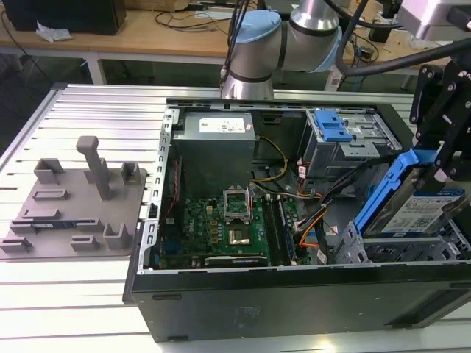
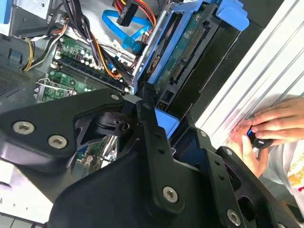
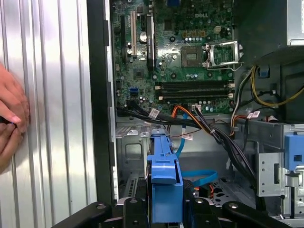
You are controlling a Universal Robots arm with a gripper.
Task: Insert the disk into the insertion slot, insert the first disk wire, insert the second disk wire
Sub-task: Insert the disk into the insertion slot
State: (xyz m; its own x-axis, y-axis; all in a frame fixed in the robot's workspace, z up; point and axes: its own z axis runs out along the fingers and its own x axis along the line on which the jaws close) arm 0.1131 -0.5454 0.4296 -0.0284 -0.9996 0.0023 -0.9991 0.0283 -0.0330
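Gripper (image 1: pixel 441 163) of mine, black metal, is clamping the flat silver hard drive (image 1: pixel 434 209) in its bright blue plastic frame, holding it tilted over the low grey sheet-metal bay (image 1: pixel 357 250) at the corner of the open black computer case (image 1: pixel 294 301), on the exterior view's right.

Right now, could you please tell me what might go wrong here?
The disk, tilted in the tool, may catch on the edge of the drive cage. Orange and black cables beside that cage could get pinched. A person's hands are out past the case, well away from the tool.
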